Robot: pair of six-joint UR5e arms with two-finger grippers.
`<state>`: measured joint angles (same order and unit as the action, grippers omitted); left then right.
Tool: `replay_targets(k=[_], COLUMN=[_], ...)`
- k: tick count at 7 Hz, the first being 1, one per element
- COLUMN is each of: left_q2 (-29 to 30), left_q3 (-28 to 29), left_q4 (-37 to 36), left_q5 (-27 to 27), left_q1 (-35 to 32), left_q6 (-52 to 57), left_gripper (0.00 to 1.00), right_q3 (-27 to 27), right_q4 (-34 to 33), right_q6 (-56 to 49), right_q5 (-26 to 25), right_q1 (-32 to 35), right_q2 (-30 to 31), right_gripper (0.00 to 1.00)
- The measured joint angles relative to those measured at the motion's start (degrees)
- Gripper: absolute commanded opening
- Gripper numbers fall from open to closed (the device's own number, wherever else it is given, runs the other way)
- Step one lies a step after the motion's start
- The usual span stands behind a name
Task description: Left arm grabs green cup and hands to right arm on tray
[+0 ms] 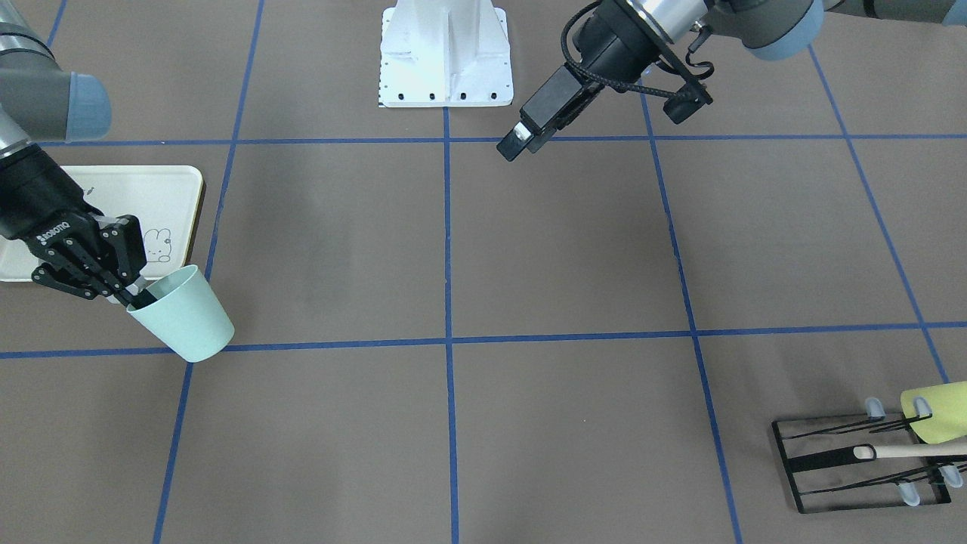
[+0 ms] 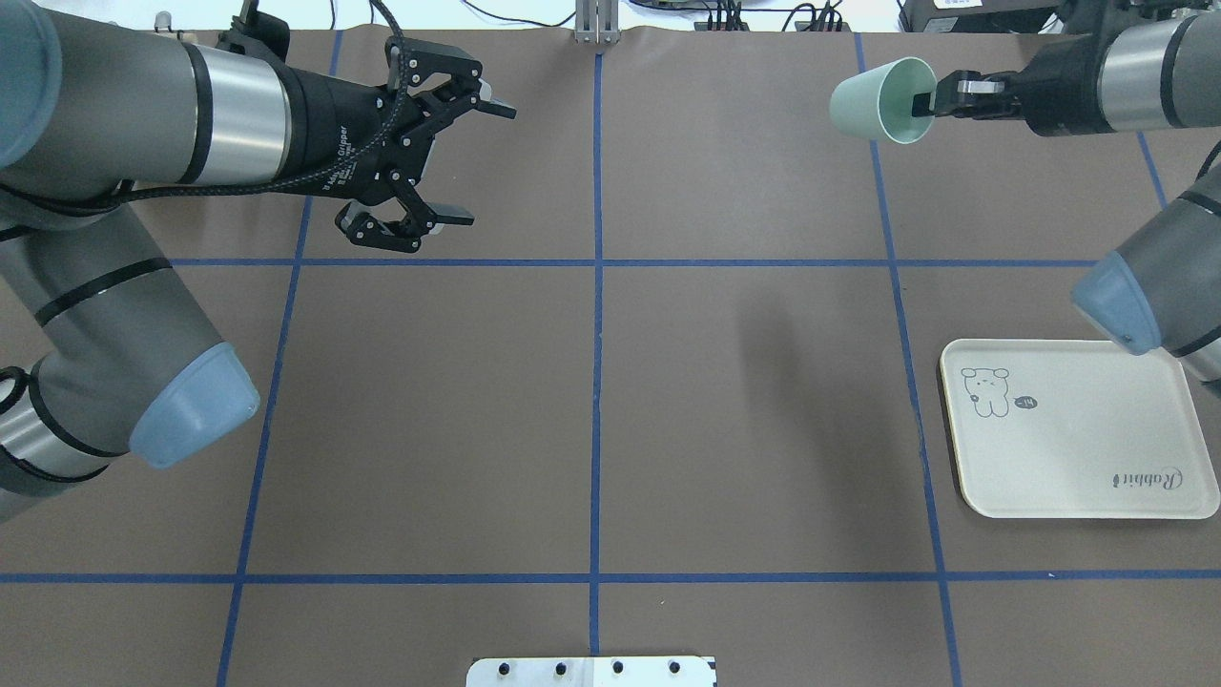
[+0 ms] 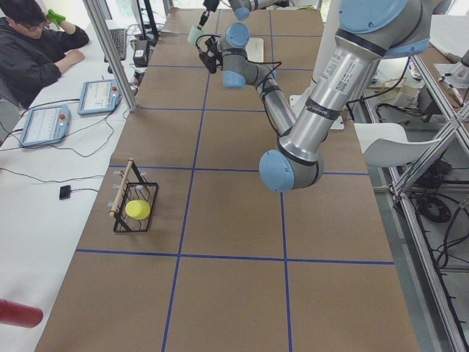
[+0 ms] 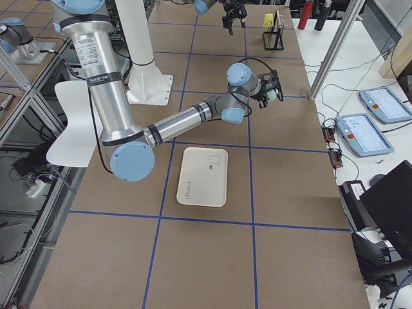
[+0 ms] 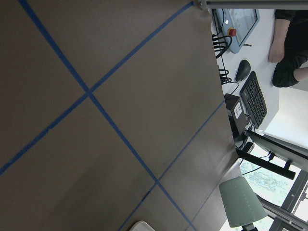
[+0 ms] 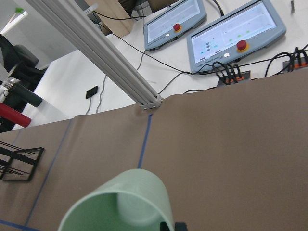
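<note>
Tray (image 2: 1068, 448): flat on the table, on the robot's right side.
Left gripper (image 2: 482, 167): fingers spread wide, nothing between them, up over the table's left half.
Right gripper (image 2: 923, 103): pinching the cup's rim, one finger inside.
Green cup (image 2: 873, 100): in the air, tipped sideways, beyond the tray's far edge.
Rack (image 1: 823, 459): far left corner, holding a yellow cup (image 1: 940, 412).

robotics lab, blue-taped table (image 2: 744, 429), teach pendants (image 6: 236, 36), aluminium frame posts (image 6: 110, 62)

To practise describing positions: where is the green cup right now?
In the overhead view the green cup is at upper right, gripped at its rim by the jaws of the right arm, beyond the far edge of the tray, not on it.
</note>
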<state>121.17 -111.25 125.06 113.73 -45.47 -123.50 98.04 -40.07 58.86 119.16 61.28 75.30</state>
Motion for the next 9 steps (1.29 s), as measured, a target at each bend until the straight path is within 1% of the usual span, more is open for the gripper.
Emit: replay_targets(k=[2,4,5,7,9], left_q2=[0.0,-0.1,-0.1,-0.1,-1.4], left_q3=[-0.3,-0.5,-0.7,-1.2,-1.5], left_q4=[-5.9,-12.3,-16.8,-25.9,-31.2], left_q5=[-0.1,-0.2,-0.2,-0.9,-3.2], left_q1=[-3.1,-7.3,-9.3,-12.7,-13.9], left_q6=[15.1,27.9,33.5,44.8,53.6], left_gripper=[0.99,0.99,0.99,0.99,0.99], right_q3=[0.2,0.3,0.4,0.8,1.5], right_q4=[-5.6,-8.5,-9.8,-12.3,-13.1], right_q6=[-12.0,-22.6,-27.1,-33.0,-34.9], right_q5=[1.4,2.4,3.3,4.3,8.3], right_q1=[2.0,3.6,3.8,3.4,2.4], right_q2=[3.7,8.8,11.9,16.9,20.3], right_gripper=[0.00,0.00,0.00,0.00,0.00])
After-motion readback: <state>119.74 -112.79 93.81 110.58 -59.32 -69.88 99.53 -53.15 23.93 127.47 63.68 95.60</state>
